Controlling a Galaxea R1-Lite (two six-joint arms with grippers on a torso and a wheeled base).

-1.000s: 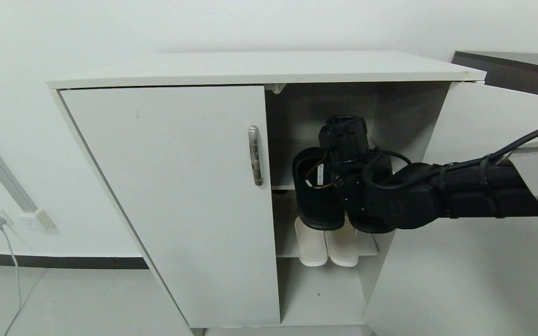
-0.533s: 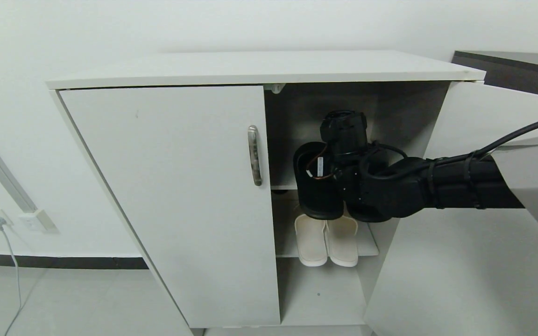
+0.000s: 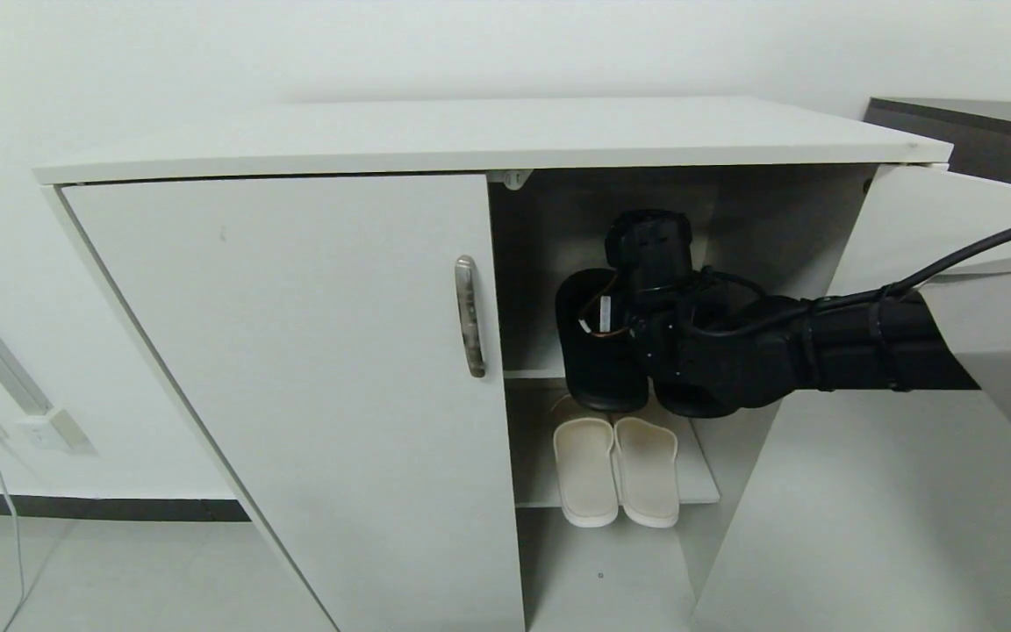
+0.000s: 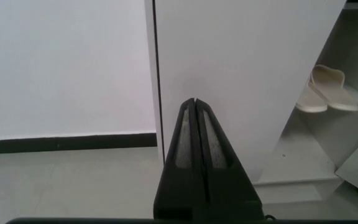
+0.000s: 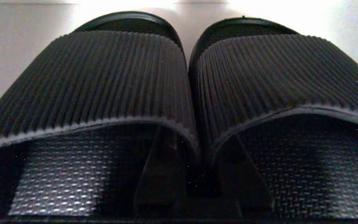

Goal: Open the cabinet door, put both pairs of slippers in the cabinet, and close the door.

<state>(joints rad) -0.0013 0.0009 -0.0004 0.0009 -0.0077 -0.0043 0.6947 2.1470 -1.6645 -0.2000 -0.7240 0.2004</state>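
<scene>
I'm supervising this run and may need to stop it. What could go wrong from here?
The right gripper pinches the pair of black ribbed slippers only by their inner edges, so one might slip out while being set on the upper white shelf. The cream slide slippers overhang the front edge of the lower shelf; the open white right door may catch them when closed.

- White cabinet (image 3: 470,132): right door (image 3: 865,491) swung open, left door (image 3: 295,395) shut.
- Black slippers (image 3: 598,351), side by side, pinched by the right gripper (image 5: 194,168) inside the open half.
- Cream slippers (image 3: 615,470) paired on the shelf just below.
</scene>
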